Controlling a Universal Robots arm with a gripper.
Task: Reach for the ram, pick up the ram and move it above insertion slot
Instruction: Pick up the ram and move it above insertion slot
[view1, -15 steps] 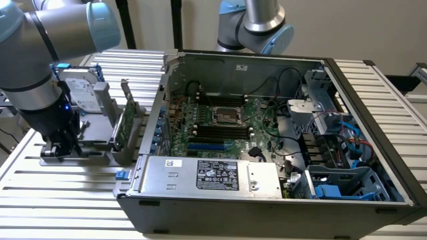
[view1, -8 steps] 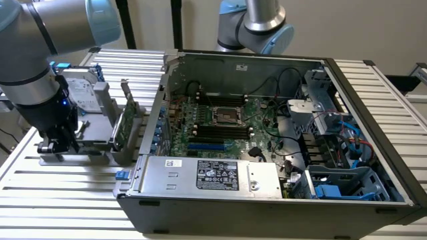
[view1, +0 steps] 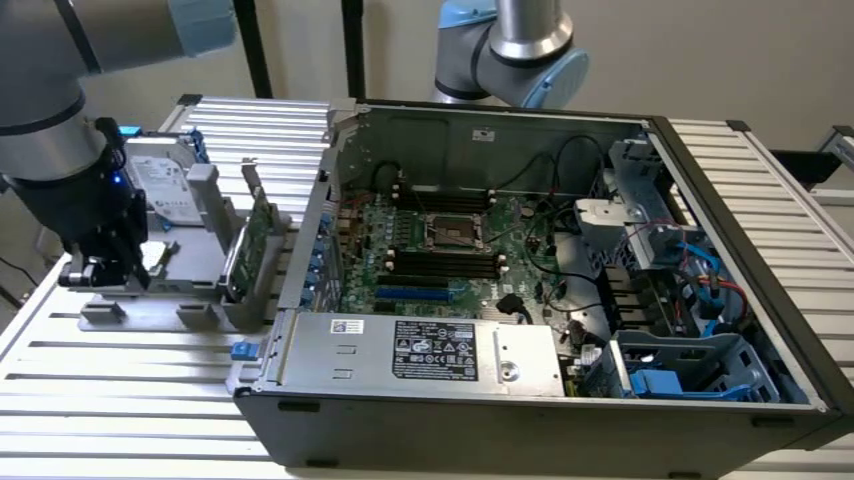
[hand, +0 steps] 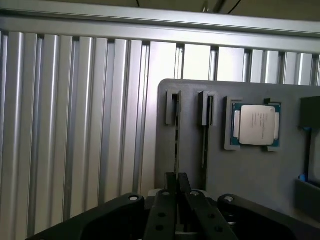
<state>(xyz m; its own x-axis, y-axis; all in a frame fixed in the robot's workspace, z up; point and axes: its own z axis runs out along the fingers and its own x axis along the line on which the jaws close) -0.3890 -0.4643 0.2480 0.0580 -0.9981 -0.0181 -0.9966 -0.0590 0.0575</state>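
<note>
My gripper (hand: 176, 182) hangs straight over the grey holder (hand: 250, 175), its two black fingers drawn close together. The ram (hand: 176, 135) stands edge-on in one of the holder's narrow slots, a thin dark strip that runs in between the fingers, so they look shut on its top edge. In the exterior view the gripper (view1: 114, 272) is low at the exterior view's left end of the holder (view1: 147, 312), and the arm hides only part of the ram there. The black insertion slots (view1: 447, 262) lie on the motherboard inside the open computer case, well off to the exterior view's right.
A second narrow slot (hand: 205, 135) and a CPU chip (hand: 256, 125) sit beside the ram on the holder. A silver hard drive (view1: 163, 180) and a green expansion card (view1: 263, 235) stand upright between gripper and case (view1: 307, 230). A power supply (view1: 427, 350) fills the case's front.
</note>
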